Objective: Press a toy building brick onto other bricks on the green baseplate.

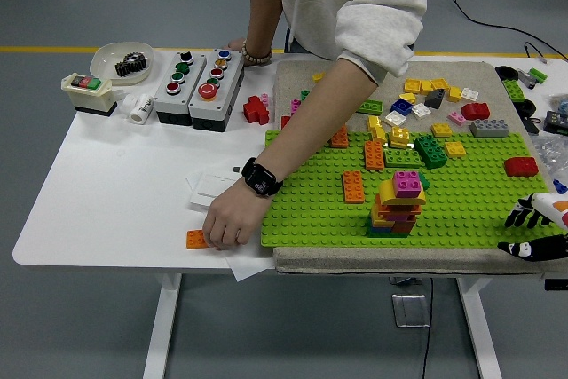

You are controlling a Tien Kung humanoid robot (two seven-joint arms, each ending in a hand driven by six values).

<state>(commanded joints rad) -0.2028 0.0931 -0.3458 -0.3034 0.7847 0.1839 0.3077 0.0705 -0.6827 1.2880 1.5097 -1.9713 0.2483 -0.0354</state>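
- The person leans across the table; one hand covers the orange brick on the white tabletop, at nine o'clock from the green baseplate.
- A stacked brick tower, magenta on top, stands on the baseplate toward six o'clock.
- The robot's right hand hovers at the baseplate's four o'clock corner, fingers spread, holding nothing.

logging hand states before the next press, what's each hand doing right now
Left hand: not in view.
Right hand: at the table's right edge, fingers spread, holding nothing.

Studded plastic green baseplate on coarse beige cloth mat; smooth white table.
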